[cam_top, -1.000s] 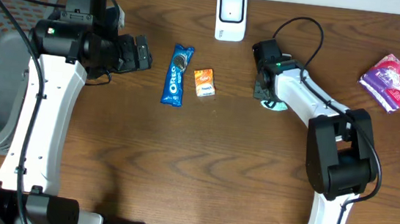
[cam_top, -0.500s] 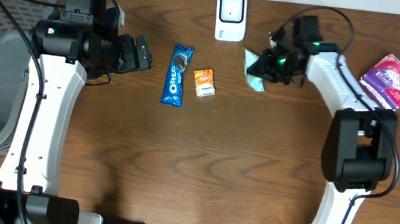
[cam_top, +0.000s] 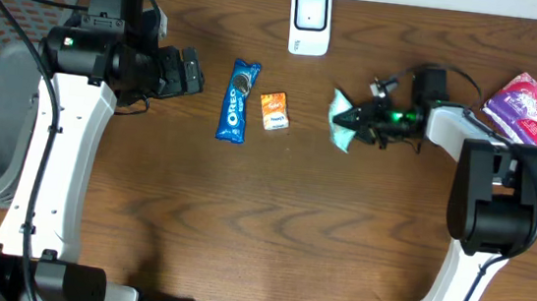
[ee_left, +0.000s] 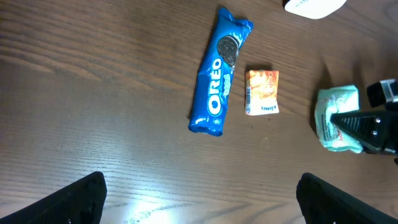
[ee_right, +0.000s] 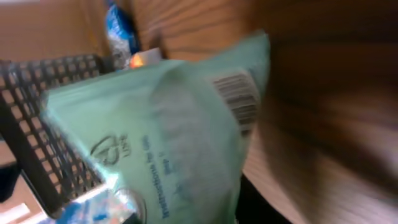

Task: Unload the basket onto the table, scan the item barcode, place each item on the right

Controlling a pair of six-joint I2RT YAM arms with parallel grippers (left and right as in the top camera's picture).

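Right claw (cam_top: 362,120) slid toward 6 o'clock, gripping green packet (cam_top: 342,120); mid-scan. Next: aim barcode (ee_right: 239,102) at scanner (cam_top: 311,21), 11 o'clock. Left claw (ee_left: 202,194) wide.

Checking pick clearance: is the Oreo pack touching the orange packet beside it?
Apart. The left wrist view shows a strip of bare wood between the Oreo pack and the orange packet. The overhead view shows the same gap.

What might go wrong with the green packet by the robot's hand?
The green packet sits just at the tips of the right hand, so it might slip and drop. Its barcode faces the wrist camera, and the white scanner stands apart from it, so the scan may miss.
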